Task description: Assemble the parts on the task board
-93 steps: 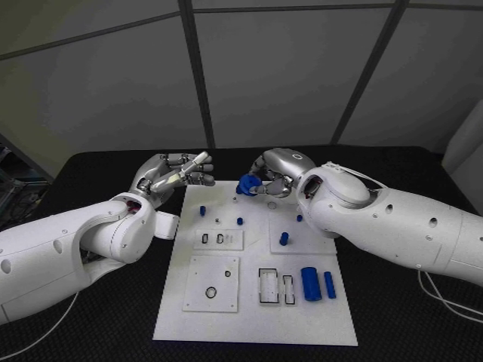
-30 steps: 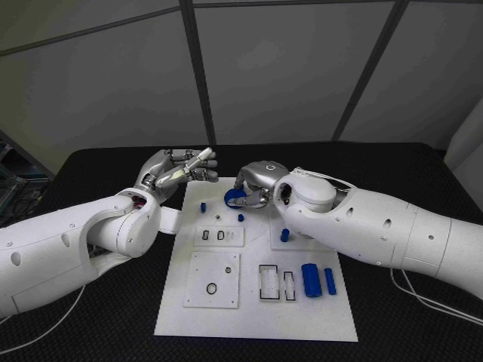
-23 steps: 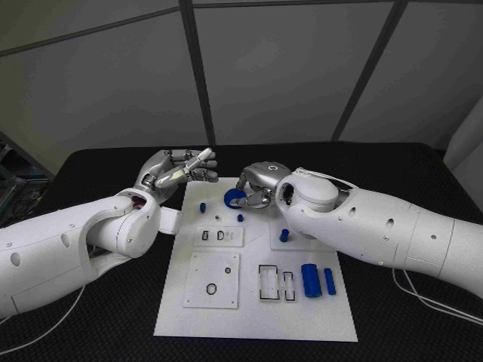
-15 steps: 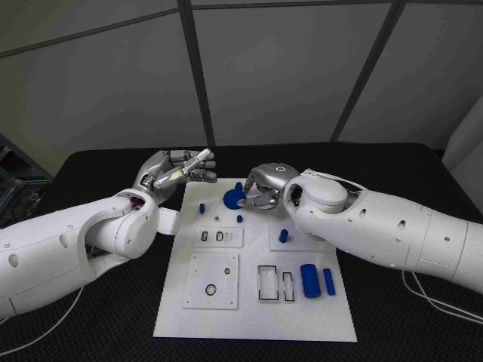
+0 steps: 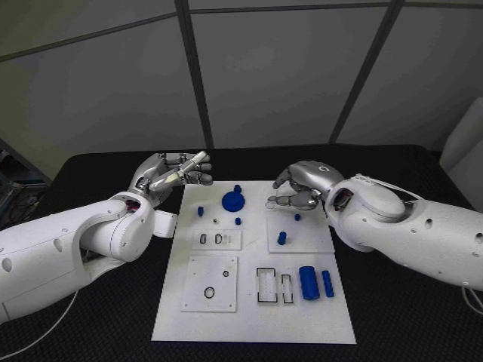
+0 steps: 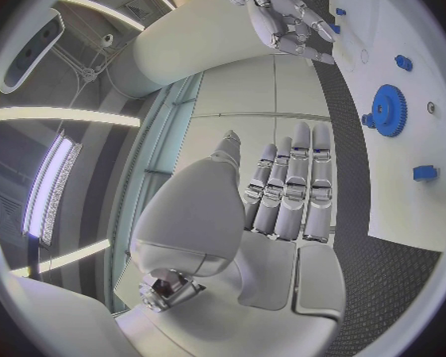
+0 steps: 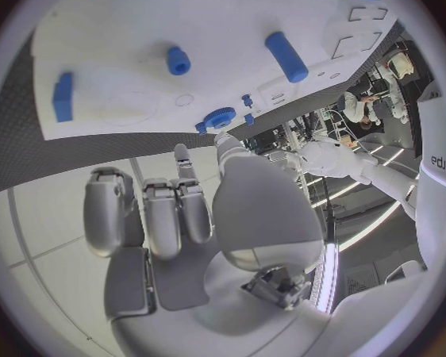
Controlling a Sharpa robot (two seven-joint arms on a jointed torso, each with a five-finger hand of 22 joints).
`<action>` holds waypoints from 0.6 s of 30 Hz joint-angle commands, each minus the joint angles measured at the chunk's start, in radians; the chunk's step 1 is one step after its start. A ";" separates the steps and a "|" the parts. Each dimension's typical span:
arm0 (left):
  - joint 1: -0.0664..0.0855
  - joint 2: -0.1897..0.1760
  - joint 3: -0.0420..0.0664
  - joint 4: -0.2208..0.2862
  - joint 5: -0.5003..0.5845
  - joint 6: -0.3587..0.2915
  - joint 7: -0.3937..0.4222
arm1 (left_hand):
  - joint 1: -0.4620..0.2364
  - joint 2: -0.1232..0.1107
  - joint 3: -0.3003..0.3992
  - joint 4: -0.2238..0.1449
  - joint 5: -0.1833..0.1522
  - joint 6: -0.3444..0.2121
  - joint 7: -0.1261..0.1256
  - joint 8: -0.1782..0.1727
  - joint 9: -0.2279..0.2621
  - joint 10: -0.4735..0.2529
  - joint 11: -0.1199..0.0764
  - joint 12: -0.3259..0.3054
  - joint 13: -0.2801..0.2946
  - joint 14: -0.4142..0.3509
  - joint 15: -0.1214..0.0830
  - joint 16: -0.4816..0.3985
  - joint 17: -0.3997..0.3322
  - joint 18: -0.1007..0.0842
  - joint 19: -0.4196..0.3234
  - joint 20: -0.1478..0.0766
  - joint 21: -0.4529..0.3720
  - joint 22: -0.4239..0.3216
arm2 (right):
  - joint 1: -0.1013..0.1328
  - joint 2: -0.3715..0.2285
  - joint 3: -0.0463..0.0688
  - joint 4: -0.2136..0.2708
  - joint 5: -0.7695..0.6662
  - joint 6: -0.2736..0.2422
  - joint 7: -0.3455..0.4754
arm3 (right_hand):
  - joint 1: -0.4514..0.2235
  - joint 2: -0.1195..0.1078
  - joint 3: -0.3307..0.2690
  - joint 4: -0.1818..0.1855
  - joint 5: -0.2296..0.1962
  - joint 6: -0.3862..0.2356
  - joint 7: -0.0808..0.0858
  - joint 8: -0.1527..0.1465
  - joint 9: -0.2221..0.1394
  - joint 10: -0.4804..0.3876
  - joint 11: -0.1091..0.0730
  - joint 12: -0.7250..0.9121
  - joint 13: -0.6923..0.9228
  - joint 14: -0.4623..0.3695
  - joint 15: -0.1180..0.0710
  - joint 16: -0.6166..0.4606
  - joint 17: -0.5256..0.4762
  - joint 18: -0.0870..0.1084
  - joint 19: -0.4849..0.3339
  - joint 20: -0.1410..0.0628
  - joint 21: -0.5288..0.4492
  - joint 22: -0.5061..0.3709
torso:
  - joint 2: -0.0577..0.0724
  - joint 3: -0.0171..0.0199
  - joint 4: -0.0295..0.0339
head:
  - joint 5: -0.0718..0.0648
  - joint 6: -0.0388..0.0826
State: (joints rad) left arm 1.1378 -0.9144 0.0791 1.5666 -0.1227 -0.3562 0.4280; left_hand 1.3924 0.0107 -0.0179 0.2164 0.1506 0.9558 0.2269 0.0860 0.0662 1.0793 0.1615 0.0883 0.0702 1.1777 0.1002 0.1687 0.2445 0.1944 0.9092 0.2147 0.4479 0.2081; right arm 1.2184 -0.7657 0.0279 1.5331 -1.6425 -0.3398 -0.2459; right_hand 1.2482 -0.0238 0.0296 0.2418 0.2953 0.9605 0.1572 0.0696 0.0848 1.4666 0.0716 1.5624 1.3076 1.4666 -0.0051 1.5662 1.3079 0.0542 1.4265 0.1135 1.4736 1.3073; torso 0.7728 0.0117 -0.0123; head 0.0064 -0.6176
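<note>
Right hand (image 5: 299,188) now pulled back toward the robot's right, off the blue gear (image 5: 233,200), which sat flat by its fingertips half a second ago. Gear now flat on the far end of the task board (image 5: 258,317), seemingly seated on its post, small peg (image 5: 237,187) just beyond it. Right hand holding nothing: fingers curled in loosely, apart from any part. Left hand (image 5: 172,174) unchanged, raised beside the board's far left corner, fingers straight and together in the left wrist view (image 6: 282,186), nothing held.

Remaining loose parts judged as next candidates: large blue cylinder (image 5: 309,282) and slimmer blue bar (image 5: 329,283), side by side near the board's near-right area, just beside the rectangular slots (image 5: 275,286). Both with long axis running near-to-far along the board. Both lie toward the robot from the right hand, on the right half of the board, so right hand clearly nearer than left. Short blue stub (image 5: 282,238) upright on the right sub-plate, between right hand and those two.

Likely need: draw right hand back toward the body, fingers across the cylinder's short axis.
</note>
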 commanded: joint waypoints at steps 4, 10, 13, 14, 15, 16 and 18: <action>0.001 -0.002 0.001 0.002 -0.004 0.007 0.005 | 0.002 0.008 0.001 -0.008 -0.005 -0.003 0.003 -0.005 -0.001 0.000 0.004 -0.006 -0.001 -0.003 0.006 -0.006 0.001 -0.014 -0.007 -0.001 0.006 0.002 | 0.002 -0.104 0.003 0.007 0.232 -0.041 0.162 | 0.079 -0.044 -0.003 -0.052 -0.025 0.014 -0.002 0.000 0.003 0.082 0.004 -0.021 0.236 0.104 -0.005 0.004 0.262 0.003 -0.027 -0.010 -0.022 0.005 | -0.005 0.0017 -0.0089 | -0.009 0.001; 0.001 0.002 0.001 0.000 -0.004 0.009 0.004 | 0.002 0.008 0.001 -0.008 -0.005 -0.003 0.003 -0.005 -0.001 0.000 0.004 -0.006 -0.001 -0.003 0.006 -0.006 0.001 -0.014 -0.007 -0.001 0.006 0.002 | 0.002 -0.165 0.003 -0.036 0.318 0.003 0.257 | 0.134 -0.067 -0.005 -0.086 -0.036 0.015 -0.009 -0.001 0.004 0.077 -0.003 -0.028 0.230 0.103 -0.013 0.002 0.257 0.005 -0.033 -0.018 -0.029 -0.005 | -0.005 0.0034 -0.0083 | -0.021 0.002; 0.001 0.003 0.001 -0.003 -0.004 0.010 0.004 | 0.002 0.008 0.001 -0.008 -0.005 -0.003 0.003 -0.005 -0.001 0.000 0.004 -0.006 -0.001 -0.003 0.006 -0.006 0.001 -0.014 -0.007 -0.001 0.006 0.002 | 0.002 -0.174 0.003 -0.056 0.339 0.025 0.279 | 0.147 -0.075 -0.011 -0.094 -0.039 -0.002 -0.010 -0.007 0.001 0.073 -0.004 -0.034 0.225 0.102 -0.014 0.001 0.254 0.006 -0.037 -0.020 -0.032 -0.010 | -0.004 0.0040 -0.0091 | -0.022 0.003; 0.001 0.004 0.001 -0.004 -0.004 0.010 0.004 | 0.002 0.008 0.001 -0.008 -0.005 -0.003 0.003 -0.005 -0.001 0.000 0.004 -0.006 -0.001 -0.003 0.006 -0.006 0.001 -0.014 -0.007 -0.001 0.006 0.002 | 0.002 -0.175 0.003 -0.062 0.344 0.030 0.284 | 0.151 -0.075 -0.012 -0.096 -0.039 -0.010 -0.010 -0.008 -0.001 0.071 -0.004 -0.036 0.223 0.102 -0.014 0.001 0.253 0.006 -0.038 -0.020 -0.033 -0.012 | -0.004 0.0039 -0.0094 | -0.022 0.003; 0.001 0.004 0.001 -0.005 -0.004 0.010 0.004 | 0.002 0.008 0.001 -0.008 -0.005 -0.003 0.003 -0.005 -0.001 0.000 0.004 -0.006 -0.001 -0.003 0.006 -0.006 0.001 -0.014 -0.007 -0.001 0.006 0.002 | 0.002 -0.174 0.003 -0.069 0.348 0.035 0.288 | 0.156 -0.075 -0.013 -0.098 -0.040 -0.017 -0.009 -0.009 -0.003 0.070 -0.004 -0.038 0.221 0.102 -0.013 0.001 0.253 0.007 -0.039 -0.020 -0.034 -0.013 | -0.003 0.0039 -0.0094 | -0.022 0.004; 0.000 0.005 0.001 -0.006 -0.004 0.011 0.004 | 0.002 0.008 0.001 -0.008 -0.005 -0.003 0.003 -0.005 -0.001 0.000 0.004 -0.006 -0.001 -0.003 0.006 -0.006 0.001 -0.014 -0.007 -0.001 0.006 0.002 | 0.001 -0.172 0.002 -0.077 0.352 0.038 0.291 | 0.159 -0.075 -0.014 -0.099 -0.041 -0.024 -0.009 -0.010 -0.004 0.069 -0.004 -0.039 0.220 0.102 -0.012 0.001 0.253 0.007 -0.039 -0.019 -0.035 -0.014 | -0.003 0.0044 -0.0099 | -0.022 0.005; 0.000 0.006 0.001 -0.007 -0.004 0.011 0.004 | 0.002 0.008 0.001 -0.008 -0.005 -0.003 0.003 -0.005 -0.001 0.000 0.004 -0.006 -0.001 -0.003 0.006 -0.006 0.001 -0.014 -0.007 -0.001 0.006 0.002 | 0.001 -0.166 0.002 -0.092 0.356 0.043 0.296 | 0.162 -0.074 -0.015 -0.100 -0.041 -0.031 -0.008 -0.010 -0.006 0.068 -0.003 -0.040 0.219 0.102 -0.011 0.001 0.254 0.007 -0.040 -0.019 -0.035 -0.014 | -0.004 0.0028 -0.0095 | -0.022 0.006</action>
State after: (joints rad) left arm 1.1375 -0.9101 0.0789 1.5596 -0.1227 -0.3558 0.4271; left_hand 1.3924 0.0107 -0.0151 0.2137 0.1506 0.9559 0.2268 0.0861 0.0662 1.0793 0.1614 0.0883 0.0702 1.1777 0.1002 0.1687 0.2444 0.1944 0.9092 0.2147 0.4479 0.2089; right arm 1.2184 -0.9354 0.0298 1.4466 -1.3373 -0.3289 -0.0069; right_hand 1.4014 -0.0958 0.0152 0.1464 0.2584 0.9349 0.1498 0.0629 0.0801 1.4667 0.0716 1.5282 1.3076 1.4668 -0.0128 1.5662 1.3077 0.0541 1.3939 0.0946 1.4428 1.2942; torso 0.7684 0.0151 -0.0214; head -0.0157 -0.6124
